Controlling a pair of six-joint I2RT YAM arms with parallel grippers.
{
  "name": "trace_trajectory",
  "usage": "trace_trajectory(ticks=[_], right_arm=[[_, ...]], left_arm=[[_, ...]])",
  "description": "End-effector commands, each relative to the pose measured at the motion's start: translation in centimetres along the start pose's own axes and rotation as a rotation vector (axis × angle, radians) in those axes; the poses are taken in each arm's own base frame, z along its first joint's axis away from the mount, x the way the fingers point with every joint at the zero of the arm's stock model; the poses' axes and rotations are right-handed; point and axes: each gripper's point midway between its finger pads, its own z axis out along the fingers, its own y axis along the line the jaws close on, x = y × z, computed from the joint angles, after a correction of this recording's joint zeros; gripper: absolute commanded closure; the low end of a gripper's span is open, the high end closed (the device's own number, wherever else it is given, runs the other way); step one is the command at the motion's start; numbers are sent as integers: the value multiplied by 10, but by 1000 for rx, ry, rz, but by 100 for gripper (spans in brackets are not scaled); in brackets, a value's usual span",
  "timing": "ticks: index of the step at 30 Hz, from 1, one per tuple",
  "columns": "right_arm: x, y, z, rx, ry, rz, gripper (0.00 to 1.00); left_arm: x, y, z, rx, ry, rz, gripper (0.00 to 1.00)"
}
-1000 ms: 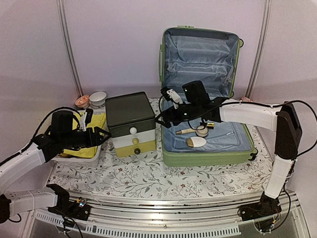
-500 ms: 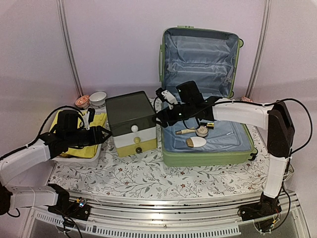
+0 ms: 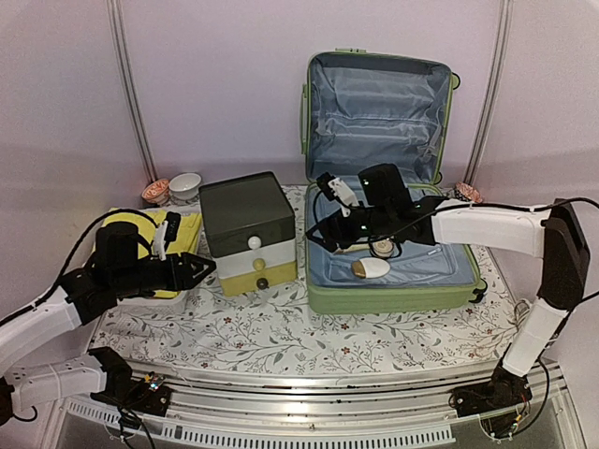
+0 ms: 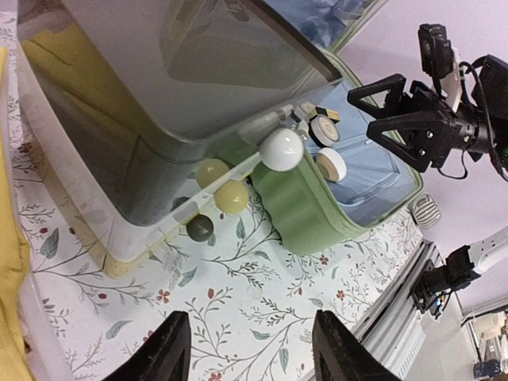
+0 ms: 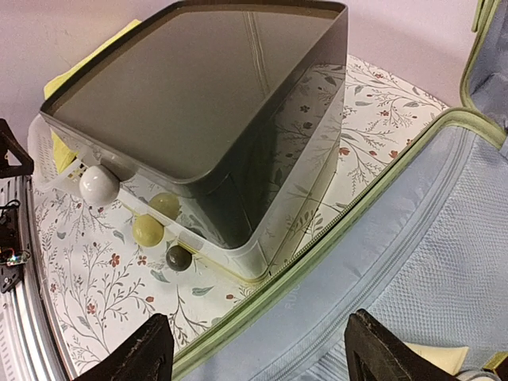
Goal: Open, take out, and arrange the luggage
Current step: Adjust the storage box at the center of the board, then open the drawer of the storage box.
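The luggage (image 3: 393,297) lies open on the right of the table (image 3: 281,346), lid up, small items (image 3: 372,268) yet to come out, while the left gripper (image 3: 201,270) and the right gripper (image 3: 323,233) both gape empty.

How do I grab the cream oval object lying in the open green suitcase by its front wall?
From above, pinching across its narrow width at mid-length: the cream oval object lies flat, long axis left-right, and the green suitcase's front wall likely blocks a low approach.
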Motion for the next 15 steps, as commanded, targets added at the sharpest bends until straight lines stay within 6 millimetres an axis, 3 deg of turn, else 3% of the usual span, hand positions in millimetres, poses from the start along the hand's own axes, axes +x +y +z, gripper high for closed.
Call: trace_trajectory(ticks=[1, 7, 15], right_arm=[[-11, 5, -26, -3, -65, 10, 25], [16, 21, -45, -83, -50, 76, 25], [28, 27, -57, -121, -88, 163, 23]], left_arm=[[11, -16, -8, 25, 3, 18, 46], [39, -27, -2, 48, 40, 5, 46], [60, -48, 13, 82, 61, 128, 47]])
